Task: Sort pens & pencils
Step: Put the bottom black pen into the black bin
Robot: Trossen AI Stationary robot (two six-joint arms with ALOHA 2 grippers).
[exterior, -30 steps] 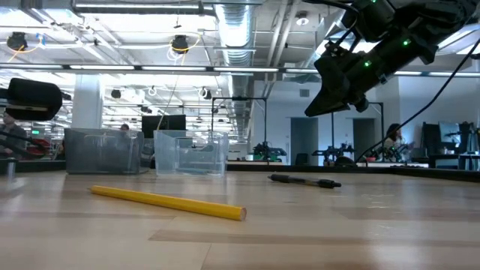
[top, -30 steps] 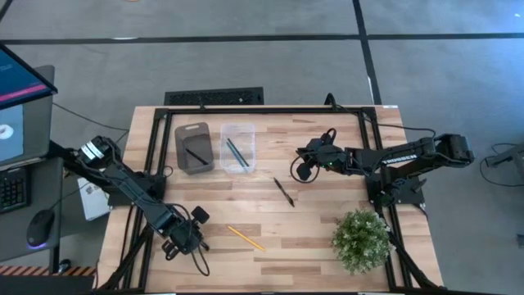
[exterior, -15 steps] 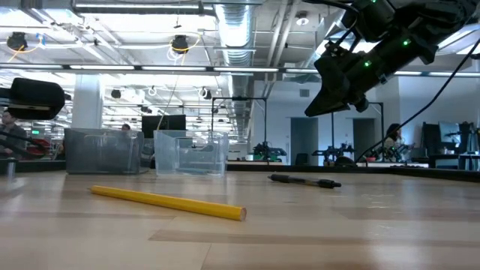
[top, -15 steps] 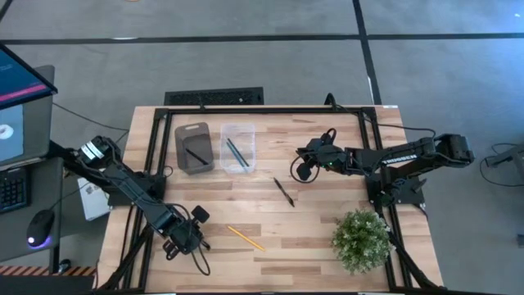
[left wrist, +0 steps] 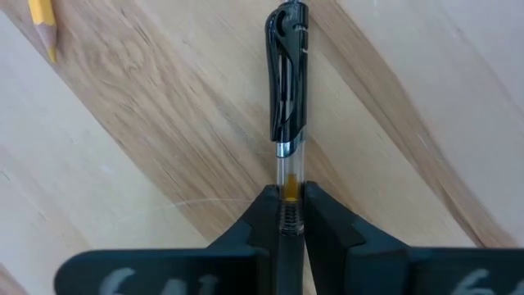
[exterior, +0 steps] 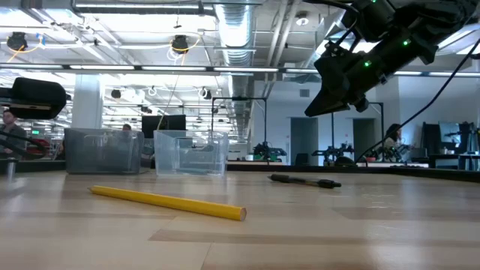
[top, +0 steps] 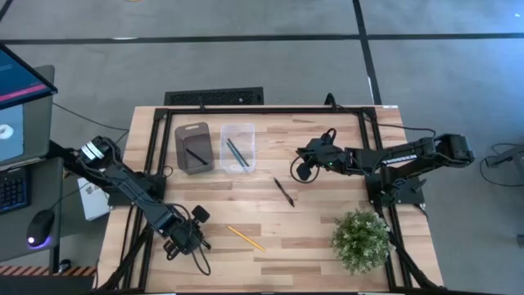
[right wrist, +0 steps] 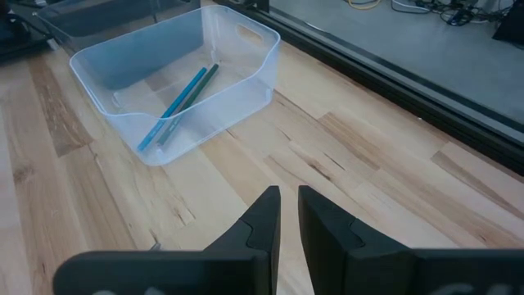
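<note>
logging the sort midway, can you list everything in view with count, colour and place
pens: three black; one in the grey bin, one mid-table, one in the left gripper
pencils: two bluish in the clear bin, one yellow on the near table
grey bin: one, far left of table
clear bin: one, beside the grey bin
plant: one, green, near right corner
table: one, light wood
left gripper: shut on a pen, near left edge
right gripper: empty, hovering right of the clear bin
</note>
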